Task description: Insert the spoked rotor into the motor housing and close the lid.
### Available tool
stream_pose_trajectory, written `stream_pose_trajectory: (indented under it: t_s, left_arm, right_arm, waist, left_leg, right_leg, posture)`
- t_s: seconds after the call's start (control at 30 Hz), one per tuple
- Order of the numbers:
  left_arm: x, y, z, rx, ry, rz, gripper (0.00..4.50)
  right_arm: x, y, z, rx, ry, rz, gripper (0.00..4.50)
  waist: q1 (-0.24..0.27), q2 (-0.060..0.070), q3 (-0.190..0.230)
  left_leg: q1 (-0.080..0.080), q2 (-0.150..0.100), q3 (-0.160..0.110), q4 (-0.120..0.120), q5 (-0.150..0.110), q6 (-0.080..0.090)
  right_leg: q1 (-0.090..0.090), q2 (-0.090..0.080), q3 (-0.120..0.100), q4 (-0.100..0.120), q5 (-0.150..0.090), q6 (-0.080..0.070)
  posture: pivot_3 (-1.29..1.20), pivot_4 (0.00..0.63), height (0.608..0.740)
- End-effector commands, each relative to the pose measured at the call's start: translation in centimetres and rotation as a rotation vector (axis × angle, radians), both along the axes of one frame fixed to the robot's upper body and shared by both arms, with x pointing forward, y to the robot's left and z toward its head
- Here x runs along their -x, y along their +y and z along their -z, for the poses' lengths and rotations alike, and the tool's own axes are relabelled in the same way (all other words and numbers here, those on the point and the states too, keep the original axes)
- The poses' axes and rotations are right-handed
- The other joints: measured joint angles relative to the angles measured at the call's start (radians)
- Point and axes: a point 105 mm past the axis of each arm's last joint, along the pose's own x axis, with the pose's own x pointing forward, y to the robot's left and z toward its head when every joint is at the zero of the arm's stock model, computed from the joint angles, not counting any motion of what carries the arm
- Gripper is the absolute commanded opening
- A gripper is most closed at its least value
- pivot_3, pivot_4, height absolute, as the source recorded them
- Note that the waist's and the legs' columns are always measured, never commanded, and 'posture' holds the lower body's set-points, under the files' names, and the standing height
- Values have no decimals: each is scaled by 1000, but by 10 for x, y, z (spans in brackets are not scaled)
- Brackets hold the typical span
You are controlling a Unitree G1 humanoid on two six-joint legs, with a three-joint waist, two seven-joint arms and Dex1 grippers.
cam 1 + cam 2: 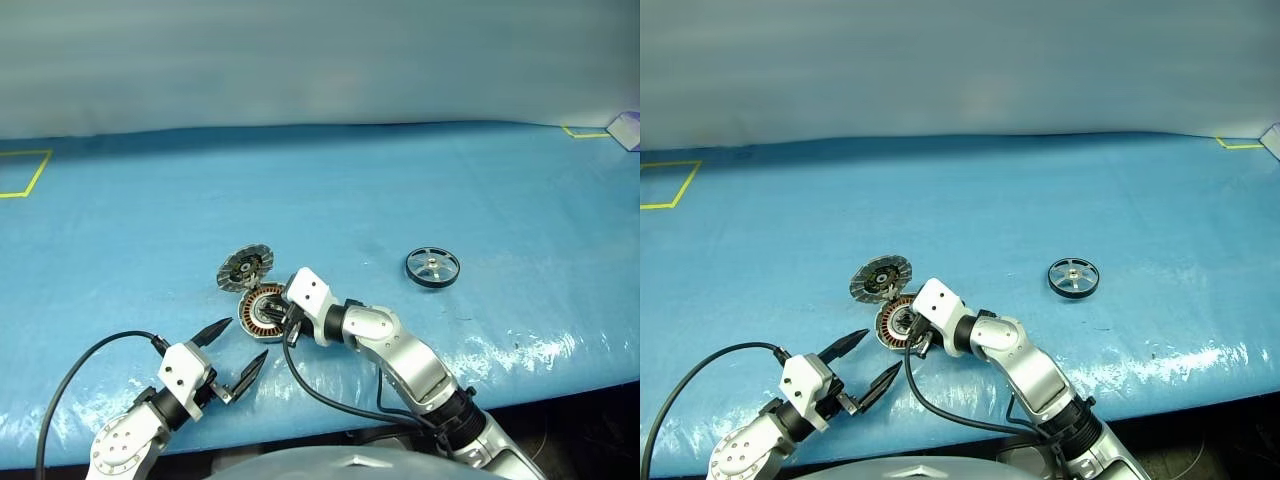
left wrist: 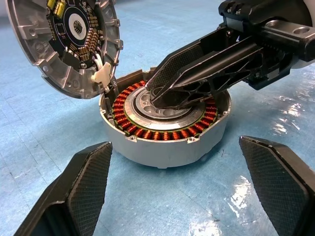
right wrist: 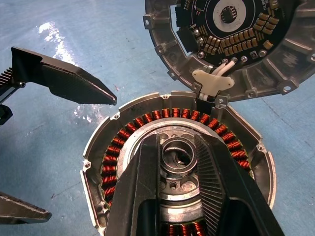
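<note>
Motor housing point(image 1: 262, 312) sits open on the blue table cover point(image 1: 420, 180), its lid point(image 1: 245, 268) tilted up at its 11 o'clock edge. Right gripper point(image 3: 178, 147) reaches into the housing's silver centre, fingers narrowly parted, grasping it. Left gripper point(image 1: 240, 352), fingers spread wide, hovers near the housing's 7 o'clock; the spoked rotor point(image 1: 433, 268) lies well apart at 3 o'clock.

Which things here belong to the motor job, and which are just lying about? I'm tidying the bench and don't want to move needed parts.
Part of the job:
- motor housing, with the right gripper in its centre
- lid, open
- spoked rotor, lying apart on the sheet

Just there:
- yellow tape marks
- pale object at the table's far corner
</note>
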Motion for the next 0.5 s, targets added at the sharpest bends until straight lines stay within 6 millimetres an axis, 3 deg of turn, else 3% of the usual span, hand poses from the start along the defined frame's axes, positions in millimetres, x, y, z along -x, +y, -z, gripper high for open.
stream_pose_trajectory:
  t_s: [0.03, 0.07, 0.1, 0.27, 0.37, 0.5]
  left_arm:
    - [0, -2, -3, 8, -19, 8, 4500]
    - [0, -2, -2, 9, -18, 8, 4500]
    - [0, -2, -2, 9, -17, 9, 4500]
    - [0, -2, 0, 9, -12, 8, 4500]
    - [-1, -3, 1, 11, -10, 9, 4500]
    - [-1, -3, 1, 12, -10, 11, 4500]
  right_arm:
    - [5, 3, 3, -1, 11, -20, 660]
    - [5, 2, 3, 0, 12, -18, 660]
    - [4, 2, 3, 0, 13, -15, 1385]
    - [5, -2, -4, -22, 20, -11, 2999]
    - [4, -3, -16, -71, 23, 1, 2999]
    - [1, -4, -30, -119, 15, 30, 2041]
  waist:
    - [0, 0, 0]
    - [0, 0, 0]
    - [0, 0, 0]
    - [1, 0, 0]
    - [1, 0, 0]
    - [1, 0, 0]
  left_leg:
    - [0, 0, 0, 0, 0, 0]
    - [0, 0, 0, 0, 0, 0]
    - [0, 0, 0, 0, 0, 0]
    - [1, 0, 0, 0, 0, 0]
    - [0, 0, 0, 0, 0, 0]
    - [0, 0, 0, 0, 0, 0]
  right_leg:
    - [0, 0, 0, 0, 0, 0]
    - [0, 0, 0, 0, 0, 0]
    - [0, 0, 0, 0, 0, 0]
    - [1, 0, 0, 0, 0, 0]
    - [1, 0, 0, 0, 0, 0]
    - [0, 0, 0, 0, 0, 0]
  posture:
    - [0, 150, 740]
    - [0, 150, 740]
    - [0, 150, 740]
    - [0, 150, 740]
    - [0, 150, 740]
    - [0, 150, 740]
